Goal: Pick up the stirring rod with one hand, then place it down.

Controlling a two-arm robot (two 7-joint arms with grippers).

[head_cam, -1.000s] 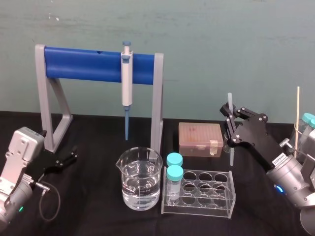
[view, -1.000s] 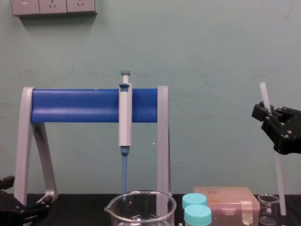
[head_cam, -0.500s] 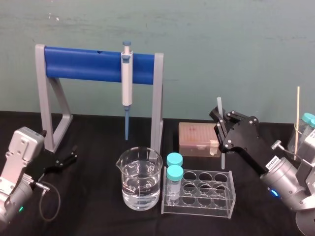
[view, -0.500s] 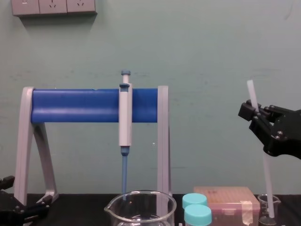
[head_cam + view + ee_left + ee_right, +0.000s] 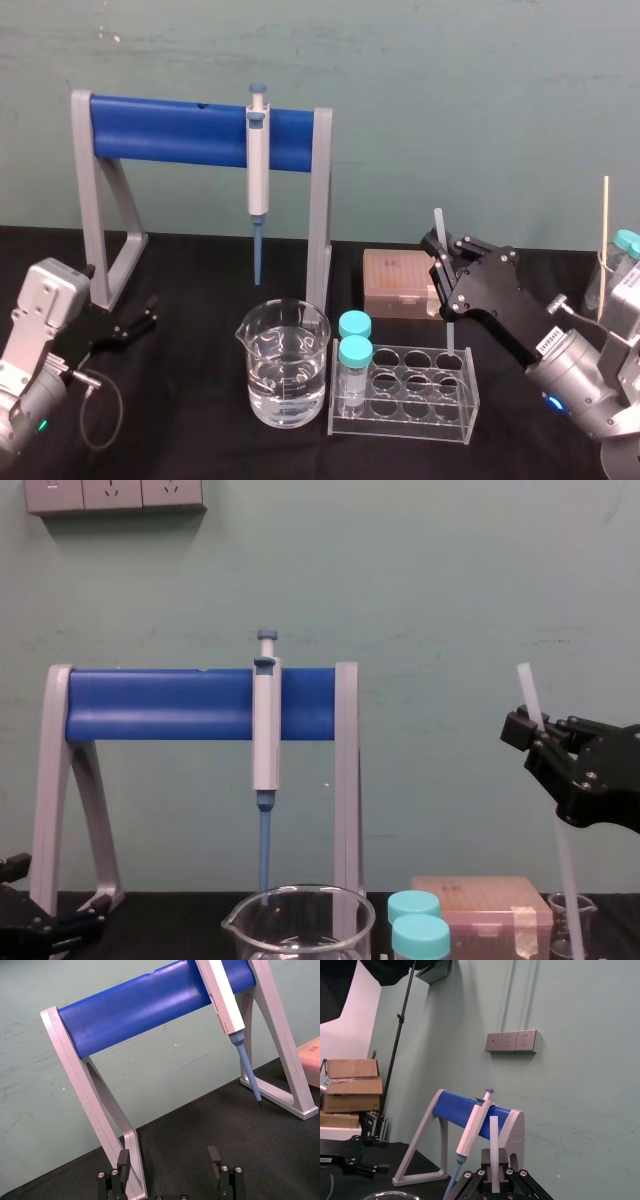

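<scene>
The stirring rod is a thin translucent-white stick held nearly upright, a little tilted. My right gripper is shut on it just below its top end. The rod's lower end hangs at the far right holes of the clear tube rack. In the chest view the rod runs down from the right gripper to the frame's bottom edge. From the right wrist, the rod rises between the closed fingers. My left gripper rests open low on the left by the stand's foot, also seen as left gripper.
A grey stand with a blue bar holds a pipette. In front of it stand a large beaker of water and two teal-capped tubes in the rack. A tan box lies behind. A wooden stick stands far right.
The right gripper has carried the rod leftward, away from the small beaker at the back right toward the tube rack. The left arm has not moved.
</scene>
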